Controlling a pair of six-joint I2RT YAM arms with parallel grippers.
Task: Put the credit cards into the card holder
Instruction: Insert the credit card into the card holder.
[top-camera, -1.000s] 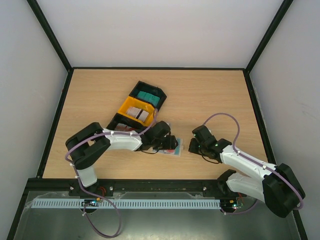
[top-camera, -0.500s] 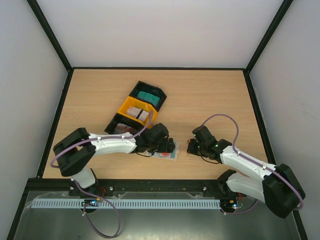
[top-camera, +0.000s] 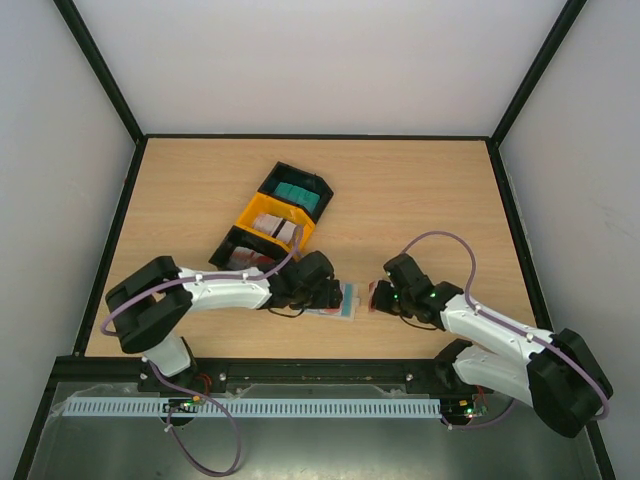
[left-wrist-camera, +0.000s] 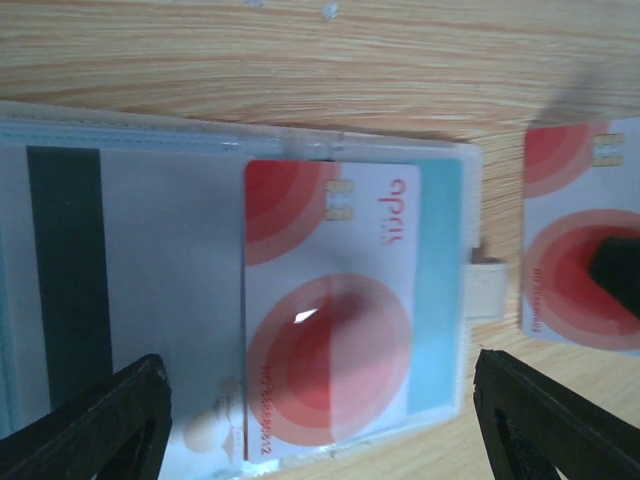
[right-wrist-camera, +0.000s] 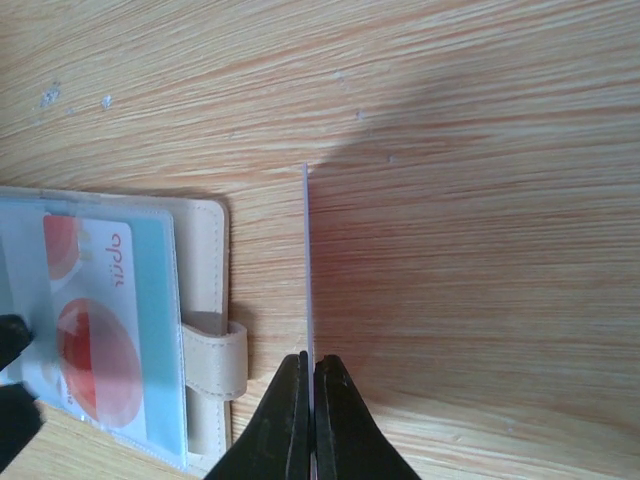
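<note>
a wooden surface (top-camera: 420, 190) carries the joined black-and-yellow trays (top-camera: 252, 212) near its middle, and two arms meet closer to the front edge. the left gripper (top-camera: 322, 295) hangs over the opened card holder (top-camera: 340, 303), its jaws spread wide and holding nothing. the right gripper (top-camera: 383, 297), jaws pressed together, pinches a loose red-blotched card (right-wrist-camera: 308, 260) on edge just beside the holder's snap tab (right-wrist-camera: 215, 355).

the job looks partly done. a dark-striped card (left-wrist-camera: 65, 280) and a sleeved red-blotched card (left-wrist-camera: 330, 300) appear to sit behind the holder's clear pocket. one more is in hand but not yet in, and teal cards (top-camera: 297, 196) (plus pale cards (top-camera: 280, 232) in the yellow compartment) lie in the trays.

only the overhead view shows the trays and both arms. only the left wrist view shows the two pocketed cards face-on. only the right wrist view shows the pinched card standing upright, a thin line apart from the holder.
</note>
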